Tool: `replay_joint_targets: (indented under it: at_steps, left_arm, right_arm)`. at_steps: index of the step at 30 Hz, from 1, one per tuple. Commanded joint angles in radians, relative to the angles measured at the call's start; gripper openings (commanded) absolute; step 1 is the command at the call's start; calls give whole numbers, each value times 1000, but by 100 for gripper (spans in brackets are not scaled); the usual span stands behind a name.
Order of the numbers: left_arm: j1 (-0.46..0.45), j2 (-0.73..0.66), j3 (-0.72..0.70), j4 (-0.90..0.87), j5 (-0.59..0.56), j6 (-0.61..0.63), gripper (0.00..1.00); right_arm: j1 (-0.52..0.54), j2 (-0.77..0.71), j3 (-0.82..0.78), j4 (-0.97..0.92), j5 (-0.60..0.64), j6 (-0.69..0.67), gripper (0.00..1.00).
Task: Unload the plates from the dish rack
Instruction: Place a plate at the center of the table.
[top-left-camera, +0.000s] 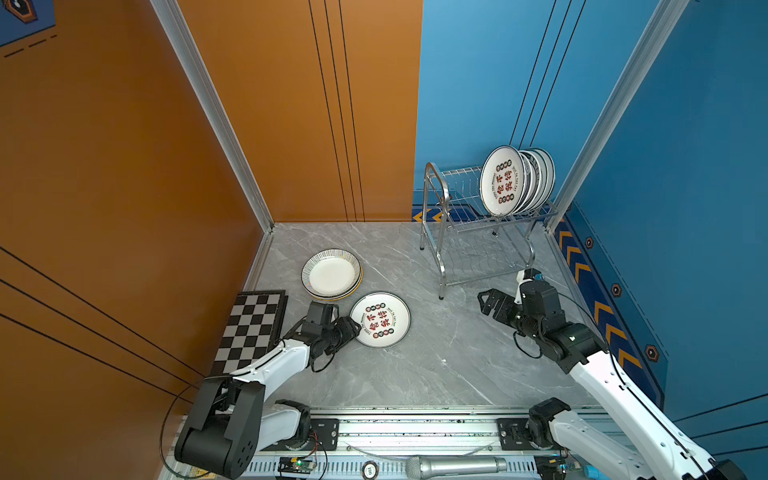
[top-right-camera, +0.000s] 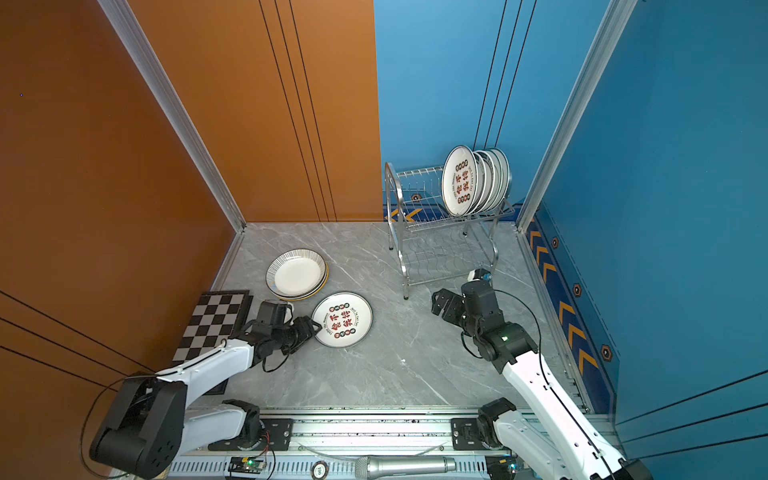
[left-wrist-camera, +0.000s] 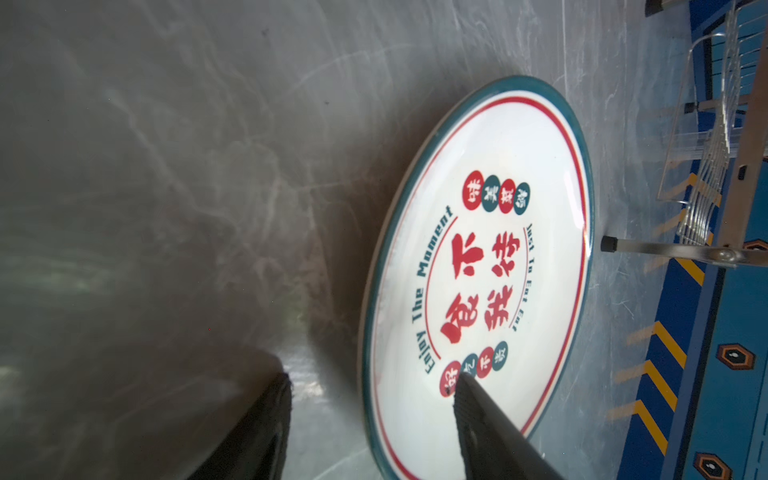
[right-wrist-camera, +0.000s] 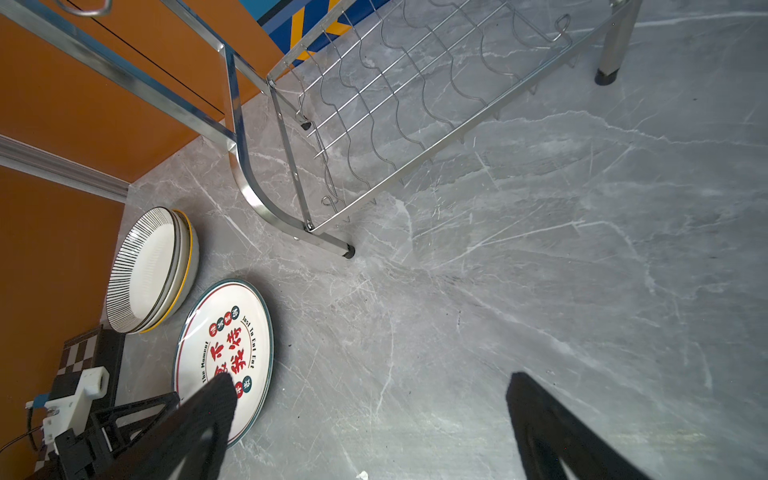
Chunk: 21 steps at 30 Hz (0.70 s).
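Note:
The steel dish rack (top-left-camera: 459, 195) (top-right-camera: 419, 195) stands at the back right, with several plates (top-left-camera: 500, 180) (top-right-camera: 459, 180) upright at the right end of its top tier. Its lower tier (right-wrist-camera: 415, 83) is bare. A plate with red characters (top-left-camera: 380, 319) (left-wrist-camera: 498, 270) (right-wrist-camera: 226, 345) lies flat on the table. Behind it sits a stack of striped plates (top-left-camera: 331, 274) (right-wrist-camera: 145, 270). My left gripper (top-left-camera: 355, 324) (left-wrist-camera: 374, 376) is open and straddles that flat plate's left rim. One finger is over the plate, the other beside it. My right gripper (top-left-camera: 484, 303) (right-wrist-camera: 370, 378) hangs open over bare table before the rack.
A chequered board (top-left-camera: 253, 328) lies against the orange wall, left of my left arm. A microphone (top-left-camera: 455, 466) rests on the front rail. The rack's front leg (top-left-camera: 441, 291) stands between the flat plate and my right gripper. Walls close in the back and both sides.

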Motion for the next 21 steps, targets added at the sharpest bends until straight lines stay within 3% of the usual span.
replay_joint_targets:
  at_steps: [1, 8, 11, 16, 18, 21]
  left_arm:
    - [31, -35, -32, -190, -70, 29, 67]
    - [120, -193, -28, -285, -82, 65, 74]
    - [156, -246, -8, -322, -71, 83, 82]
    - [206, -298, 29, -366, -44, 110, 85]
    - [221, -314, 40, -379, -36, 117, 98]
    - [238, -335, 55, -397, -30, 125, 99]
  right_arm:
    - [-15, 7, 39, -42, 5, -34, 100]
    - [-30, 34, 171, -139, 16, -121, 100]
    - [-31, 61, 263, -197, 18, -186, 100]
    - [-29, 137, 435, -293, 47, -277, 100]
    - [-28, 174, 511, -335, 77, -306, 100]
    - [-24, 238, 631, -394, 133, -340, 100]
